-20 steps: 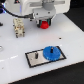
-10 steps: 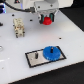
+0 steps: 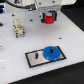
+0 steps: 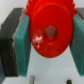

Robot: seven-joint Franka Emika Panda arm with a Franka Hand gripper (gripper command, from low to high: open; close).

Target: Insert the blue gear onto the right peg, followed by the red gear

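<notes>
The blue gear lies flat on the exterior view's right end of the black-framed pale plate. It covers the spot of the right peg, which I cannot make out apart from a dark dot at the gear's centre. The plate's other thin pin stands bare. High above the plate, my gripper is shut on the red gear. In the wrist view the red gear fills the gap between the teal pads, its centre hole facing the camera.
A small beige block-like object stands on the white table toward the exterior view's left. The table's front edge runs close below the plate.
The gripper with the red gear has drifted slightly toward the exterior view's right and a little higher. The blue gear and plate have not moved.
</notes>
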